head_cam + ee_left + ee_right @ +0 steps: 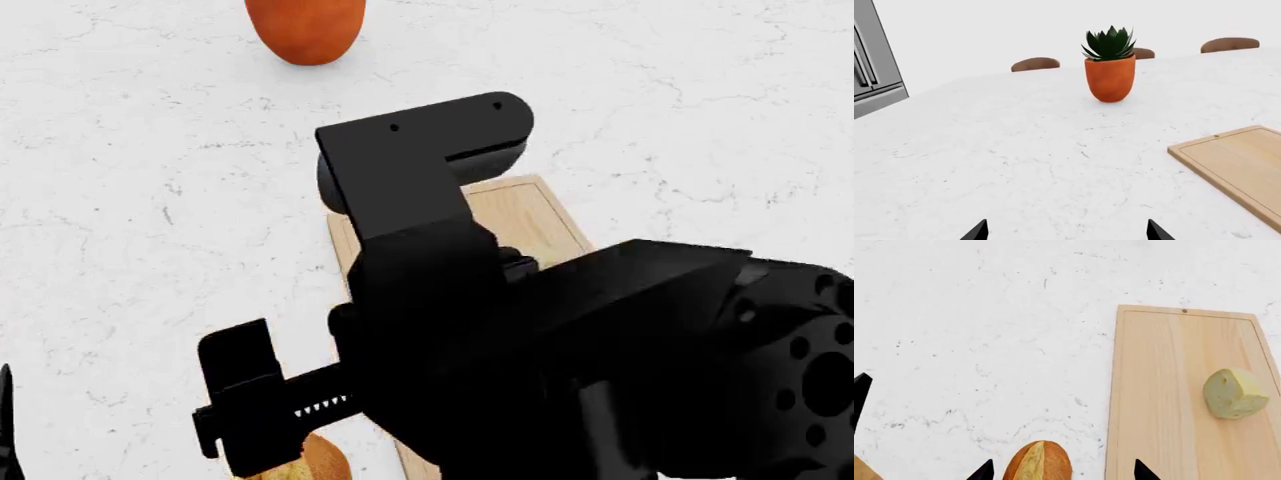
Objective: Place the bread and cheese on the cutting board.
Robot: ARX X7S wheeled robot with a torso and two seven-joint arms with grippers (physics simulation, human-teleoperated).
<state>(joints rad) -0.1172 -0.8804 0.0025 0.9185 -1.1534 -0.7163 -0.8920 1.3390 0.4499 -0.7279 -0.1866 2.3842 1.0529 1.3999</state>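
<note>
In the right wrist view the bread [1037, 463], a golden-brown roll with a pale split, lies on the white marble counter just beside the long edge of the cutting board [1161, 405]. My right gripper [1062, 473] is open, with one fingertip on each side of the bread and not touching it. The pale yellow cheese [1233, 393] sits on the board. In the head view my right arm hides most of the board [537, 212] and the cheese; only part of the bread [324, 464] shows. My left gripper [1067, 233] is open and empty over bare counter, with the board's corner [1241, 165] off to one side.
An orange pot with a spiky green plant [1109, 75] stands on the counter beyond the board; it also shows in the head view [307, 28]. Chair backs [1035, 64] line the far edge. A steel fridge [871, 65] stands beyond the counter.
</note>
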